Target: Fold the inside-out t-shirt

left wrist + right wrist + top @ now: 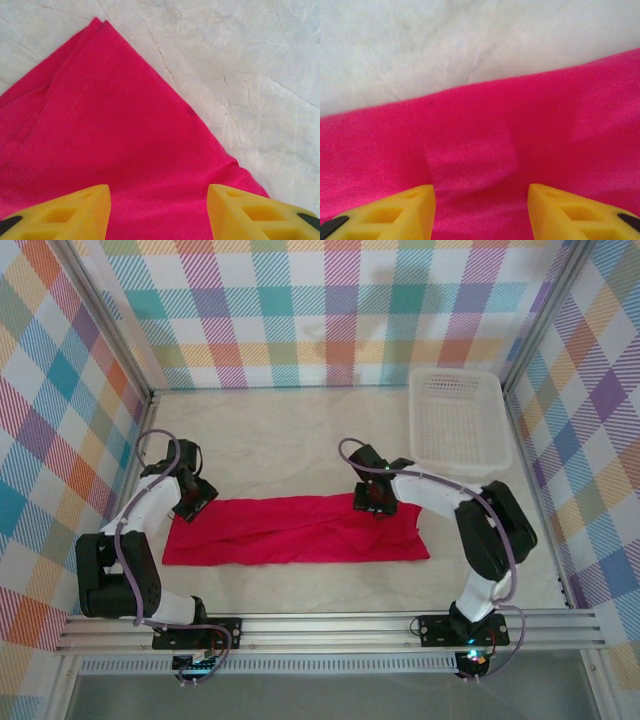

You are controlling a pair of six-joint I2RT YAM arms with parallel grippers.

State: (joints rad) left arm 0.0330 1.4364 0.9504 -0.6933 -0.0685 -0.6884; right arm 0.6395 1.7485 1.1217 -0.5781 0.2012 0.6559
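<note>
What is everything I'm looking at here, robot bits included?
t-shirt: one, crimson red, lying as a long flat strip across the middle of the table.
basket: one, white plastic lattice, far right corner of the table.
table: one, pale marbled beige, under everything.
wall panels: multicoloured plaid, around three sides of the table.
arms: two, black and white, bolted at the near edge.
left gripper: one, yellow fingers spread open, over the t-shirt's left end.
right gripper: one, yellow fingers spread open, over the t-shirt's far edge, right of centre.
</note>
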